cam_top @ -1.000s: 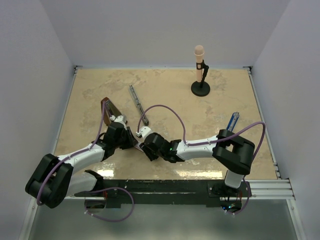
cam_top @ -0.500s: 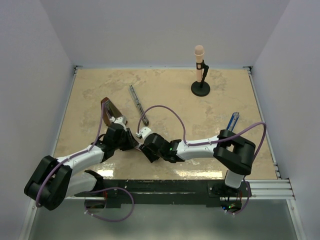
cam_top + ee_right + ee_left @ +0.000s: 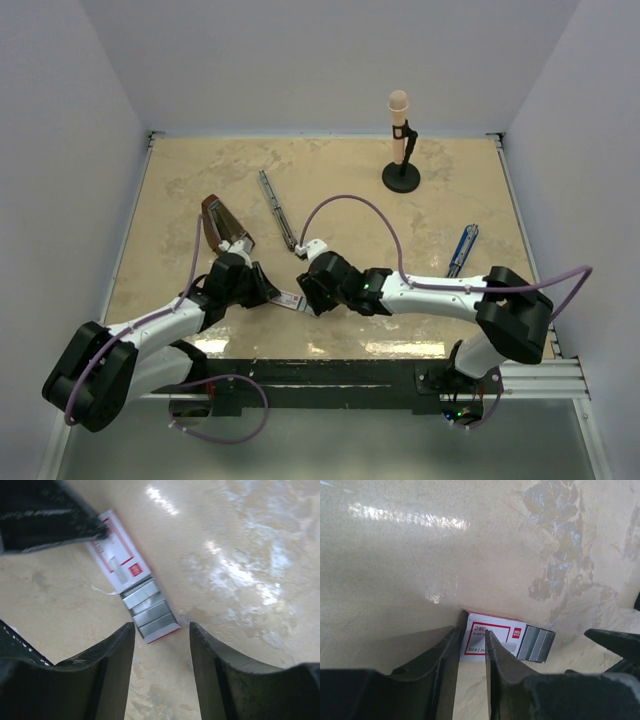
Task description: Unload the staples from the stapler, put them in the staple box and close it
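Note:
The stapler (image 3: 277, 208) is a slim dark bar lying on the table, well behind both grippers. A red-and-white staple box (image 3: 288, 298) lies between the grippers, its tray slid out with silvery staples (image 3: 149, 610) in it; they also show in the left wrist view (image 3: 536, 643). My left gripper (image 3: 268, 291) (image 3: 471, 630) is part open at the box's left end. My right gripper (image 3: 305, 293) (image 3: 161, 627) is open and empty, its fingers just short of the tray's open end.
A reddish-brown wedge-shaped object (image 3: 225, 222) lies left of the stapler. A narrow blue object (image 3: 461, 249) lies at the right. A microphone on a round black stand (image 3: 400, 150) stands at the back. Purple cables loop over both arms.
My right gripper has drawn back to the right from the left gripper and its elbow has swung right. The box with its tray now shows between the grippers. The left gripper moved slightly nearer.

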Available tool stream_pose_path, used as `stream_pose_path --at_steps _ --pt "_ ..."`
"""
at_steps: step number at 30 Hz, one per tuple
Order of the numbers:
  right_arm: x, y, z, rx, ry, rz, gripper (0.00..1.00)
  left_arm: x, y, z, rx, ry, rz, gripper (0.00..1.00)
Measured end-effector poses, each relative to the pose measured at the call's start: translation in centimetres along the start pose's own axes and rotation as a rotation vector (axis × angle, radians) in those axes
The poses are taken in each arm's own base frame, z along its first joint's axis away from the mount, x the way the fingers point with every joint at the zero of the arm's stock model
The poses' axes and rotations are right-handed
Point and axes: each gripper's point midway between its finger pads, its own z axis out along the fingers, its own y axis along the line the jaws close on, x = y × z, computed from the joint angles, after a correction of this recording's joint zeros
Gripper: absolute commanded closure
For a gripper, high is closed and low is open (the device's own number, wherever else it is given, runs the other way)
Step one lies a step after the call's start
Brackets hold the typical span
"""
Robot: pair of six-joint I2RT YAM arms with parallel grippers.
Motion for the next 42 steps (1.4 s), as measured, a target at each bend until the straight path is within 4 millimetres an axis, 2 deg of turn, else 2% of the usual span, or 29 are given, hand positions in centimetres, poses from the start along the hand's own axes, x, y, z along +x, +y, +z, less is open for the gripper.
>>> stream_pose_path --at_steps 4,7,9,16,22,30,42 --pt "-0.6 -2.7 -1.0 0.012 -0.028 0.169 0.58 0.8 0.0 -0.4 0.022 0.009 -0.031 0.69" --pt "0.4 -5.1 -1.4 0.041 -0.019 0.288 0.6 1.3 0.0 -0.6 0.034 0.018 -0.053 0.69" --pt "1.0 -5.8 -1.5 0.052 -0.008 0.349 0.61 1.5 -0.1 -0.6 0.044 0.02 -0.058 0.69" --pt "2.1 -4.1 -1.3 -0.04 0.003 0.477 0.64 1.8 -0.4 -0.6 0.064 0.028 -0.077 0.7" --pt "2.6 -3.5 -1.0 -0.073 -0.002 0.543 0.65 2.1 -0.5 -0.7 0.068 0.037 -0.089 0.71" --pt "2.2 -3.2 -0.8 -0.09 -0.026 0.586 0.66 2.3 -0.6 -0.7 0.079 0.039 -0.091 0.72" --pt "2.7 -3.3 -0.5 -0.088 -0.021 0.603 0.65 2.5 -0.8 -0.7 0.096 0.045 -0.089 0.72"
